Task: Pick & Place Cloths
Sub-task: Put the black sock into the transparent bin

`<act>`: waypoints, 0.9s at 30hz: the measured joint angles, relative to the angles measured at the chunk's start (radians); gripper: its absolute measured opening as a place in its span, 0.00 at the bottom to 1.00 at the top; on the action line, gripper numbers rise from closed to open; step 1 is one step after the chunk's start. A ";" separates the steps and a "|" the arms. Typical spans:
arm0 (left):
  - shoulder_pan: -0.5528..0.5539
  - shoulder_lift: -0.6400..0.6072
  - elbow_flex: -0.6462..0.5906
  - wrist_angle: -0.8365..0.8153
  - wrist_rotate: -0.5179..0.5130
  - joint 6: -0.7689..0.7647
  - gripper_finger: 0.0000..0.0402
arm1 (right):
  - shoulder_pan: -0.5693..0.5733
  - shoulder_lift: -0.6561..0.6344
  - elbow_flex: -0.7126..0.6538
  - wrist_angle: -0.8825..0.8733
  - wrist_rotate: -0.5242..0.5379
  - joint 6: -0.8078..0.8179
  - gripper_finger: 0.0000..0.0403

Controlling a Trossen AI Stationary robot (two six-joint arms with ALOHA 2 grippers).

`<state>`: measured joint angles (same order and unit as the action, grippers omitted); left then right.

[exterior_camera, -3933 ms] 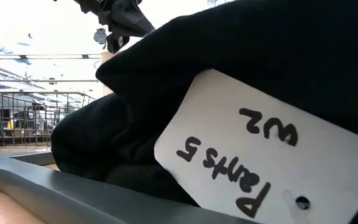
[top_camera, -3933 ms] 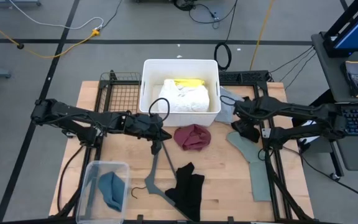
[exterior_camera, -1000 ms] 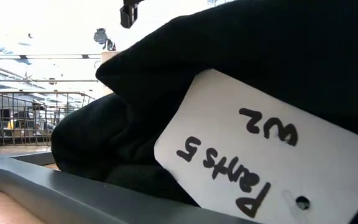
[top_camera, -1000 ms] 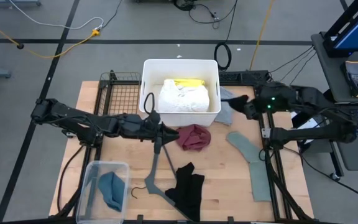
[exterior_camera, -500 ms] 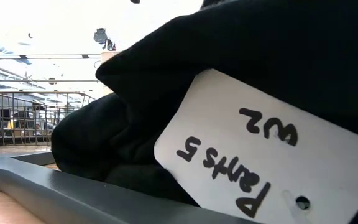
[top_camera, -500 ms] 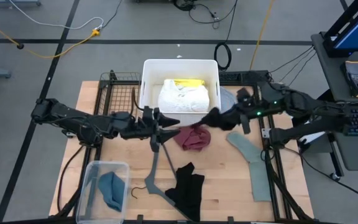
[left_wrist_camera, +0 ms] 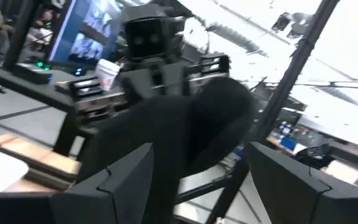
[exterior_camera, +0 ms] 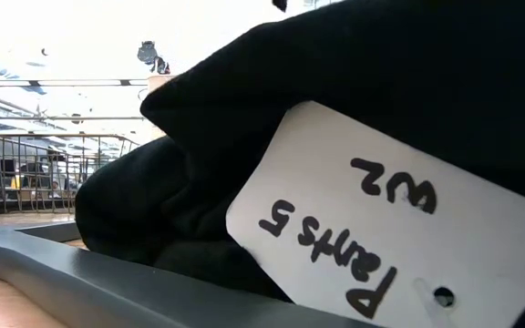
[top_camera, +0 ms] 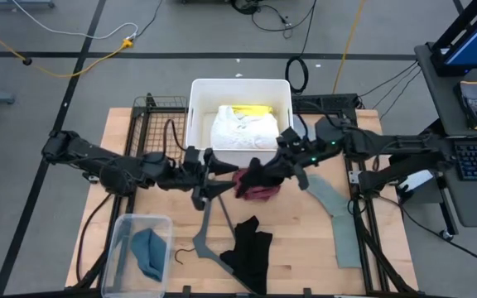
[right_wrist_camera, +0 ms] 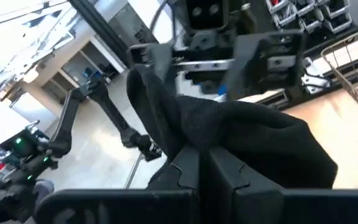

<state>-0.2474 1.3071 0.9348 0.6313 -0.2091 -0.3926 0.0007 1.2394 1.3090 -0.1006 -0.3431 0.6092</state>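
My right gripper [top_camera: 263,170] is shut on a black cloth [top_camera: 251,170] above the maroon cloth [top_camera: 263,190] at mid-table. My left gripper [top_camera: 209,174] faces it from the left, open. In the left wrist view the black cloth [left_wrist_camera: 185,124] lies ahead of and between my left gripper's [left_wrist_camera: 197,186] fingers; whether they touch it I cannot tell. White [top_camera: 243,128] and yellow [top_camera: 251,108] cloths lie in the white bin [top_camera: 195,108]. A second black cloth [top_camera: 251,248] with a white tag [exterior_camera: 381,228] lies at the near edge. The sage-green cloth [top_camera: 338,215] lies flat at the right. My right gripper pinches a bunched fold of the black cloth [right_wrist_camera: 210,134] between its two fingers. The fingers come roughly level from the table's right. The cloth bulges slack past the fingertips, lifted clear of the table.
A teal cloth [top_camera: 147,248] lies in a clear tub [top_camera: 122,228] at the near left. A grey hanger [top_camera: 205,223] lies on the table below my left gripper. A wire rack [top_camera: 160,124] stands left of the bin.
My right gripper has carried the black cloth from beside the bin's right side toward the table's left and a little nearer, up to my left gripper over the maroon cloth. My left gripper has opened wide.
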 joint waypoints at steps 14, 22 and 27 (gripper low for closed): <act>-0.033 0.008 0.000 0.028 -0.028 0.021 0.66 | -0.017 0.153 0.000 0.272 0.044 0.087 0.00; -0.027 0.017 0.002 0.019 -0.061 0.023 0.66 | -0.018 0.199 0.000 0.351 0.060 0.113 0.01; -0.020 0.016 0.002 -0.005 -0.075 0.028 0.59 | -0.011 0.204 0.000 0.351 0.064 0.129 0.01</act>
<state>-0.2676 1.3231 0.9363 0.6258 -0.2846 -0.3647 -0.0106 1.4433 1.3094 0.2502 -0.2792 0.7383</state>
